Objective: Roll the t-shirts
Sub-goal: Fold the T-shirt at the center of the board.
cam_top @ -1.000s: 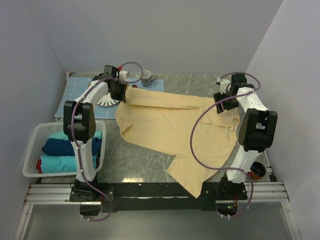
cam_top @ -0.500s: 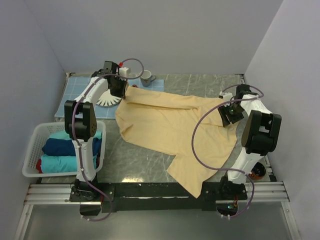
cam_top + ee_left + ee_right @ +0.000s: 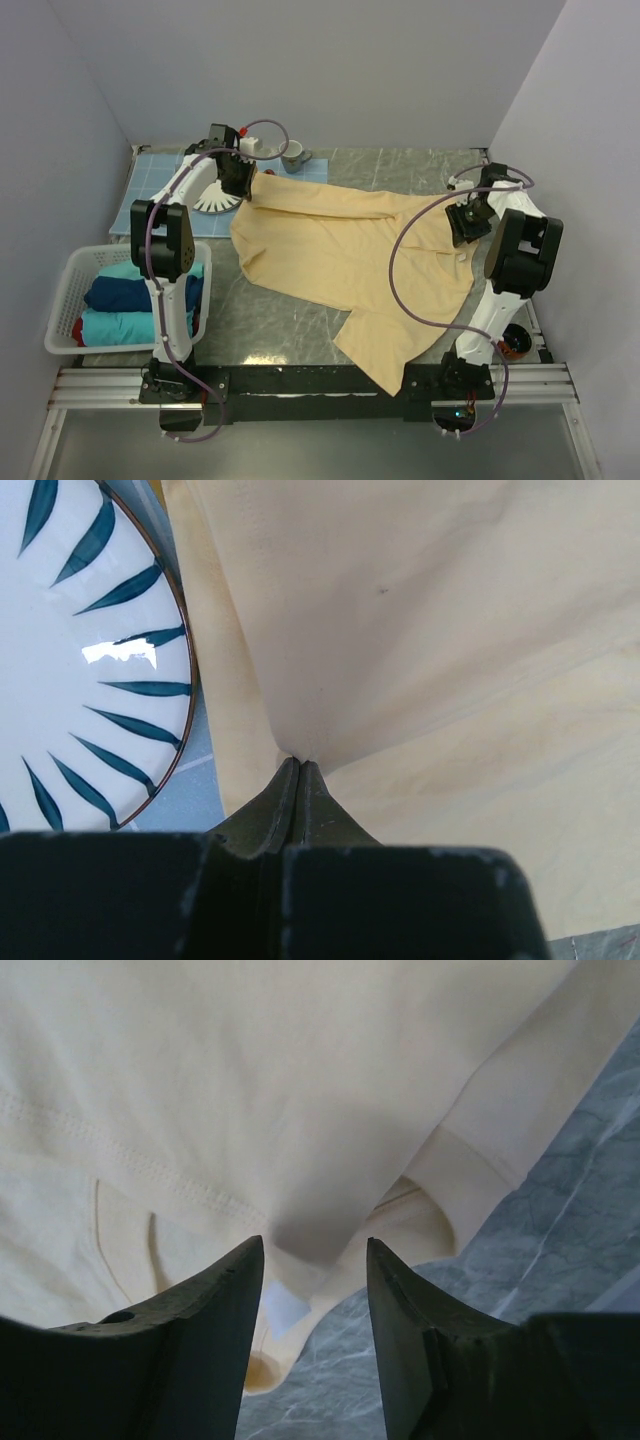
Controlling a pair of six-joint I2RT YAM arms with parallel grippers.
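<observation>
left gripper (image 3: 298, 764) pinched on yellow t-shirt (image 3: 330, 245) beside plate (image 3: 80, 650), upper left; right gripper (image 3: 315, 1252) part-open astride collar: shallow bite may slip.

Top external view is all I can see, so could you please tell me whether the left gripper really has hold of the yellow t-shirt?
Observer: Yes. In the left wrist view the left gripper is shut, with a fold of the yellow t-shirt pinched at its tips.
Operator: Thank you. Is the right gripper gripping as well?
Observer: Not yet. The right gripper has its jaws apart, with a bunched fold of the shirt in the gap.
Operator: Which part of the shirt is that, please?
Observer: The collar end: the white neck label shows between the fingers, right beside that fold.
</observation>
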